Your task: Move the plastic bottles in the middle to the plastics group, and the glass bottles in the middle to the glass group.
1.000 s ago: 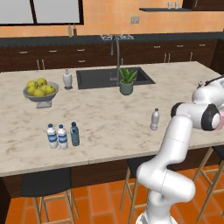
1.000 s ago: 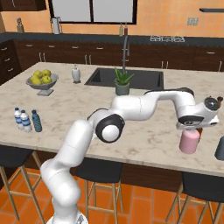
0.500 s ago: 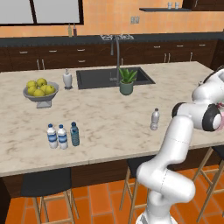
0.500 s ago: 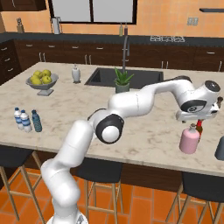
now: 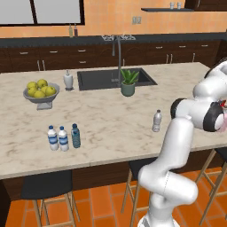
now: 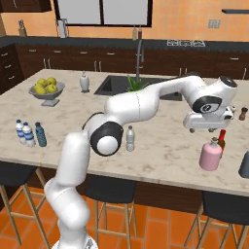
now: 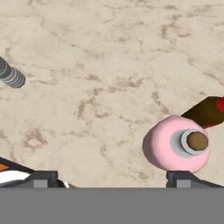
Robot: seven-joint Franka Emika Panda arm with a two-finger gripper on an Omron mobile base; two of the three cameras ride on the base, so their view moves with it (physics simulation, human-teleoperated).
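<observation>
Though under the open hand (image 7: 111,177), pink bottle (image 7: 176,144) free, off-centre.

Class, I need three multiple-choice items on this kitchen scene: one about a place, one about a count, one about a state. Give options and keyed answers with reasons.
1. Where does the pink bottle stand?
A. beside the dark red-necked bottle
B. in the sink
C. beside the fruit bowl

2. How many bottles stand grouped at the counter's left end?
A. one
B. three
C. five

3. The claw is:
A. shut on the pink bottle
B. open
C. shut on a lemon

Answers: 1 A, the two stand together at the right; 2 B, two blue-labelled, one teal; 3 B, its tips stand wide apart, above the pink bottle.
</observation>
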